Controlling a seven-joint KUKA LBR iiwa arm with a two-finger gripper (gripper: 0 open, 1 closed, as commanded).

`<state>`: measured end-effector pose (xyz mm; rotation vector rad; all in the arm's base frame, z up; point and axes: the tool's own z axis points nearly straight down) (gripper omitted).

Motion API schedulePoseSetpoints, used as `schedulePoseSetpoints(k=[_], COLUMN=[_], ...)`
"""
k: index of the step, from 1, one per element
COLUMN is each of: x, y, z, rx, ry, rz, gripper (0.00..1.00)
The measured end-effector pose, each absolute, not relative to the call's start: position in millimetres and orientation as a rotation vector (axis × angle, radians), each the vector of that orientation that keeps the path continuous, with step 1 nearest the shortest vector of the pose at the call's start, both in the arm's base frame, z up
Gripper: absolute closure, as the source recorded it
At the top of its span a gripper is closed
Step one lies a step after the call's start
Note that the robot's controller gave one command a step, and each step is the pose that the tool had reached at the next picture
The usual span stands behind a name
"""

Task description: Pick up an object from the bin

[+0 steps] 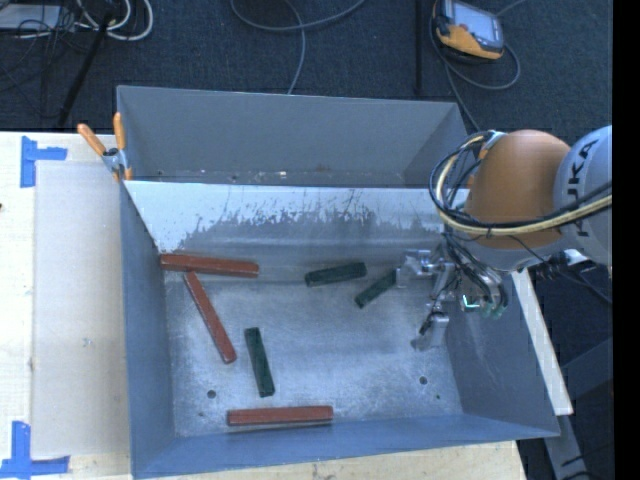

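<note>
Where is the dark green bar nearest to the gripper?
In the camera view the dark green bar lies right of the middle of the bin, just left of the gripper, beside a second green bar.

Bin is showing flat grey. Its back slope beyond the end effector is carrying pale scratch streaks, and the floor is wearing fine whitish speckle. The end effector is reading silver-grey, and the orange dome above it is glowing warm. Just left of it, the near green stick and second green stick are showing dark green. Farther left, the third green stick is matching them. Farthest left, the flat brown stick, slanted brown stick and front brown stick are all showing reddish-brown.
</note>
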<state>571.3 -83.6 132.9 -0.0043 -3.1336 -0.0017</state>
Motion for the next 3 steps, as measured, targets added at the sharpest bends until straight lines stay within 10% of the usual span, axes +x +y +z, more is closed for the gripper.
schedulePoseSetpoints(k=[1,2,3], x=[621.8,622.5,611.3], y=[-76,-76,-84], z=[66,70,271], rx=[0.110,0.113,0.131], ry=[-3.139,-3.141,-3.150], rz=[-0.002,0.000,0.003], gripper=[0.00,1.00,1.00])
